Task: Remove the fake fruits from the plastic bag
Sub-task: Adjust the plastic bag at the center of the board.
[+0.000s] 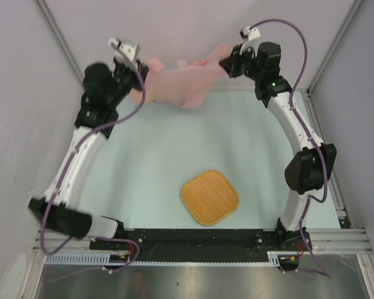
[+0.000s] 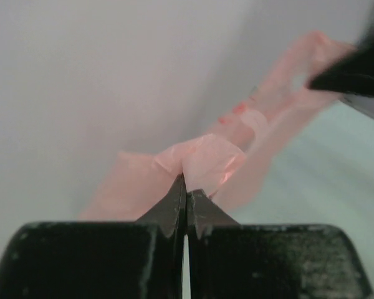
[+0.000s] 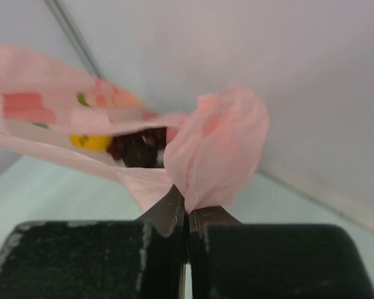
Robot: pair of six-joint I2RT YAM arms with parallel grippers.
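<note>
The left gripper [image 2: 186,184] and right gripper [image 3: 187,202] each pinch the pink plastic bag [image 1: 174,84] up high — fake fruits [image 3: 90,142] inside — so next, I think, tip them out.

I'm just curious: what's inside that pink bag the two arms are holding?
Through an opening in the bag, the right wrist view shows a yellow fruit and something dark beside it. The pink film hides anything else inside.
</note>
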